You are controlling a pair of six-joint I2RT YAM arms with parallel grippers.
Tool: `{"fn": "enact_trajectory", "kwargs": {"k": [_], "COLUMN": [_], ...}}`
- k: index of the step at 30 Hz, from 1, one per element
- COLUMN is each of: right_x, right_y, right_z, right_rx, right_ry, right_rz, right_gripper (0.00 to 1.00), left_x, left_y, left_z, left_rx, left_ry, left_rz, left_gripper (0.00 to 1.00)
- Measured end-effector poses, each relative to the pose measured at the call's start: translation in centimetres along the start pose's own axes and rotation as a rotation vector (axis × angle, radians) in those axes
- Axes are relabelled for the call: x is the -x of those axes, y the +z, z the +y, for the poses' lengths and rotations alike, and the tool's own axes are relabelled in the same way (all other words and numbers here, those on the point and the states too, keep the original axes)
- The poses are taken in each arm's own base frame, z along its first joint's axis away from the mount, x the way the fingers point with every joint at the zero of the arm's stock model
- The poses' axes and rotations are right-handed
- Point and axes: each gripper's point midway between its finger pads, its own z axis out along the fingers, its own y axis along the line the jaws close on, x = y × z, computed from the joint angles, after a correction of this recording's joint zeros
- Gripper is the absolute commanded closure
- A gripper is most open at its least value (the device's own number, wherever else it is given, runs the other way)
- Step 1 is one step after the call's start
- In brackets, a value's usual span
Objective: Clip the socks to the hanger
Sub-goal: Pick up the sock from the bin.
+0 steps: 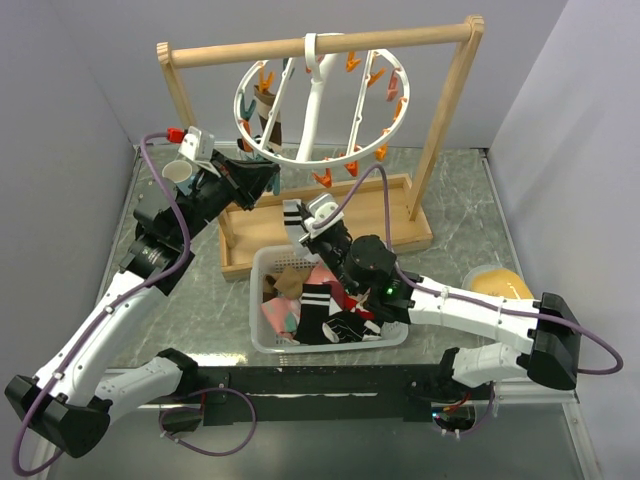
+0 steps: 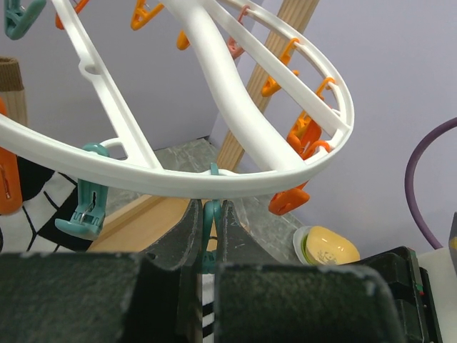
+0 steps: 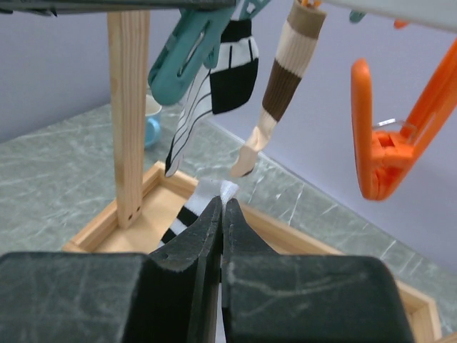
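**Dark padded jaws pinch a peg and a sock, which must now meet**

Closest to the left wrist lens, the left jaws are closed on a small teal plastic peg (image 2: 209,227) that hangs under the near rim of the large round white plastic hanger (image 2: 214,182). The peg's mouth is hidden, so it cannot be told whether the squeeze has opened it. Closest to the right wrist lens, the right jaws are closed on the cuff of a black-and-white striped sock (image 3: 207,194), held low beneath the ring beside the light wooden frame (image 3: 128,107). From overhead, that sock sits near the left jaws but apart from them.

Two socks hang from the ring, a black-and-white patterned sock (image 3: 232,78) and a brown-and-cream striped sock (image 3: 282,86). The other socks lie in a white plastic basket (image 1: 256,300) on the grey-green marbled counter (image 3: 57,171).

The step in hand appears to be feeding the cuff into the pinched peg. The ring hangs from a hook and will likely swing, so the left arm should hold it steady. The right arm should lift the cuff straight up into the peg's mouth with the free edge leading, because soft fabric folds away easily. The peg should be let go first and the sock only after it.
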Motion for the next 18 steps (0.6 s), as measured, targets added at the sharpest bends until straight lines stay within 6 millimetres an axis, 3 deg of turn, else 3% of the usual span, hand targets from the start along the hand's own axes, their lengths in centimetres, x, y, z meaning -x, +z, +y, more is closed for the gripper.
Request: {"fn": "enact_trajectory", "kwargs": {"k": [6,13,18], "right_x": [1.4,2.7,2.7], "right_y": [0.2,-2.6,-3.5], "right_z": [0.7,0.3,2.3], "right_rx": [0.064,0.227,0.368], "right_ry": [0.035,0.23,0.321], "right_rz": [-0.065,-0.175,-0.207], "right_gripper": [1.0,1.0,1.0], "left_x": [-0.3,0.0,0.1], "left_y": [0.2,0.1,0.1], "left_z": [-0.6,-1.6,-2.4], "left_rx": [-0.036,-0.088,-0.137], "left_ry": [-0.002,-0.013,-0.042], "left_rz": [0.022,0.028,0.032], "left_gripper": [0.99,0.99,0.99]}}
